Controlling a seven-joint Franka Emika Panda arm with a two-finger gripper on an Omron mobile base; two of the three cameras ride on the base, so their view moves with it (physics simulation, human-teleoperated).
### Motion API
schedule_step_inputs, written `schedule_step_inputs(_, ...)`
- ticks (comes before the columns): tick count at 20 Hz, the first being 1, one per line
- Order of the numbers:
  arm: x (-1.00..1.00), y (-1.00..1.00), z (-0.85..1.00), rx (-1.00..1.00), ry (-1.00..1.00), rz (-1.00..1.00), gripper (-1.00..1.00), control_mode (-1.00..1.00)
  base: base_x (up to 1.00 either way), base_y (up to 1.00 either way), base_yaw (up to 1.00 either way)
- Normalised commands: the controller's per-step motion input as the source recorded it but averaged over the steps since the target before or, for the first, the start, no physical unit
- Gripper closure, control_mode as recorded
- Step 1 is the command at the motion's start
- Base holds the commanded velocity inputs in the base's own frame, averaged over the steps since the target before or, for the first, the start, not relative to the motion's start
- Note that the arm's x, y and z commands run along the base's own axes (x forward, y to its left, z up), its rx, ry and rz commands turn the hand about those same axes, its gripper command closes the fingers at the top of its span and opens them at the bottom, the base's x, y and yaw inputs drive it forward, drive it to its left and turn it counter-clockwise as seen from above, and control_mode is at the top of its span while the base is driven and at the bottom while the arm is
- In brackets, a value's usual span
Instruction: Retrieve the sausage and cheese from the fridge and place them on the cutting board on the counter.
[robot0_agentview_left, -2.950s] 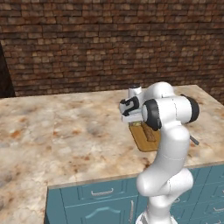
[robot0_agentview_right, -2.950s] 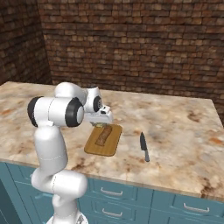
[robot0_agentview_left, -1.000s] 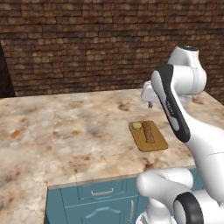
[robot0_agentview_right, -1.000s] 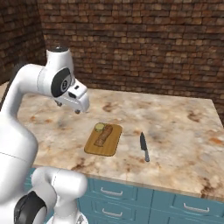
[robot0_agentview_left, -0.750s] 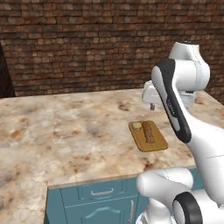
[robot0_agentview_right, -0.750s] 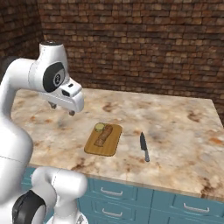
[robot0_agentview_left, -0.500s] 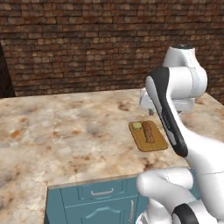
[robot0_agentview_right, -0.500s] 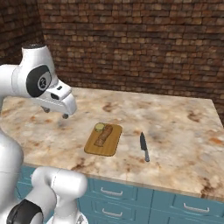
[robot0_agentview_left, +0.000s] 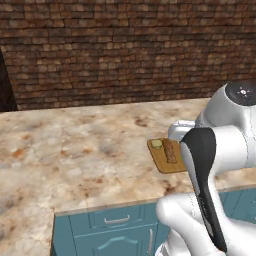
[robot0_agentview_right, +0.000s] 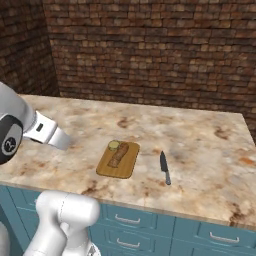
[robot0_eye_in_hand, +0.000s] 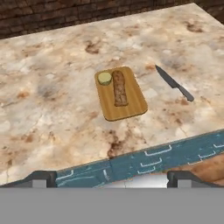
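Brown sausage (robot0_eye_in_hand: 120, 88) beside pale round cheese (robot0_eye_in_hand: 104, 78) on wooden cutting board (robot0_eye_in_hand: 131, 105)

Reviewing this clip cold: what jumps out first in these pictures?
The cutting board in the middle of the mottled counter, with a brown sausage lying along it and a pale round cheese touching the sausage's far end. A dark knife lies on the stone beside the board, apart from it.

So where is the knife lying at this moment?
The knife lies flat on the counter, right of the cutting board in the right base view, apart from it.
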Motion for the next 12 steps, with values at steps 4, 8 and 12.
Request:
schedule_step_inputs(4,-0.44,0.0,0.44,0.0,-0.16,0.05,-1.0,-1.0,0.0,0.0,0.0)
schedule_step_inputs(8,-0.29,0.0,0.51,0.0,0.03,0.03,-1.0,-1.0,0.0,0.0,0.0)
schedule_step_inputs(12,0.0,-0.12,0.04,0.03,0.1,0.0,-1.0,-1.0,0.0,0.0,0.0)
